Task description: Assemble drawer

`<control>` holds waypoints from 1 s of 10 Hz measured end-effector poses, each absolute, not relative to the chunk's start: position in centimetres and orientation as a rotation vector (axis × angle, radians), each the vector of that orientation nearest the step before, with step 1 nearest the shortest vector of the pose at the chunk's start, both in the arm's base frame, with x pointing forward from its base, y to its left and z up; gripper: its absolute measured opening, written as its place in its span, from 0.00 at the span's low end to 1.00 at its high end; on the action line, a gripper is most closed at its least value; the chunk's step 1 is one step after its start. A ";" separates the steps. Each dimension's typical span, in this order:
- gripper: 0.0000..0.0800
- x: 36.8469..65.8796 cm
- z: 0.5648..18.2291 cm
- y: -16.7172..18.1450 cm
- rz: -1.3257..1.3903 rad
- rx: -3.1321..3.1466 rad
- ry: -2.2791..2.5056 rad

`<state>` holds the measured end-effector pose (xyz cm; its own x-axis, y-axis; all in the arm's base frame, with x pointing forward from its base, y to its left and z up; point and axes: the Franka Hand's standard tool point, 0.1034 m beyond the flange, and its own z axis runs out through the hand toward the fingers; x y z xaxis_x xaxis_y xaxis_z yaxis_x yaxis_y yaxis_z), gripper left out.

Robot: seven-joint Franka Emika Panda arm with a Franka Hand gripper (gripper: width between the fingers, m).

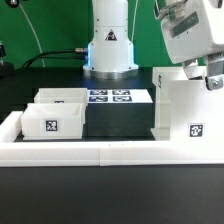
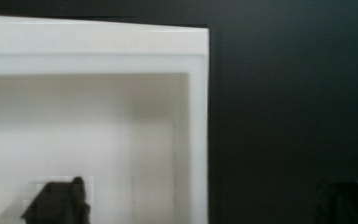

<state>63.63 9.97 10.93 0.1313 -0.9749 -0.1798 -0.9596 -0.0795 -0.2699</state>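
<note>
- Exterior view: the drawer's tall white box housing (image 1: 188, 105) stands upright on the black tabletop (image 1: 120, 122) at the exterior view's right. It has a square tag (image 1: 197, 130) low on the face toward the camera.
- The two trays sit at the exterior view's left, well apart from the housing. The front tray (image 1: 52, 120) carries a tag on its near wall. The rear tray (image 1: 62, 97) lies just behind it, and I cannot tell whether they touch.
- The gripper (image 1: 212, 80) hangs at the housing's top, over its near wall's top edge in this view. Contact cannot be judged from here.
- Wrist view: a white corner of the housing (image 2: 87, 120) and one long straight edge fill much of the picture.
- Here the gripper (image 2: 208, 203) has its jaws spread wide and holding nothing. One blurred dark tip shows against the white housing, the other against the dark area beside it, with the housing's edge between them.
- The marker board (image 1: 110, 97) lies flat between trays and housing, in front of the robot base (image 1: 110, 45).
- A low white rail (image 1: 90, 152) crosses the tabletop, with more black surface in front of it.
</note>
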 end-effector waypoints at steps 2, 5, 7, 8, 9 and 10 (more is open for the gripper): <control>0.81 63.3 12.6 9.1 -0.106 -2.254 1.677; 0.81 63.5 13.3 7.5 -0.143 -2.360 1.482; 0.81 63.4 13.1 7.8 -0.159 -2.425 1.384; 0.81 63.3 13.2 7.8 -0.170 -2.500 1.268; 0.81 63.2 13.5 8.0 -0.174 -2.589 1.118; 0.81 63.1 14.1 7.9 -0.199 -2.635 1.015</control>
<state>63.14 7.89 14.10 0.7392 -0.6732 0.0179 -0.6303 -0.7010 -0.3337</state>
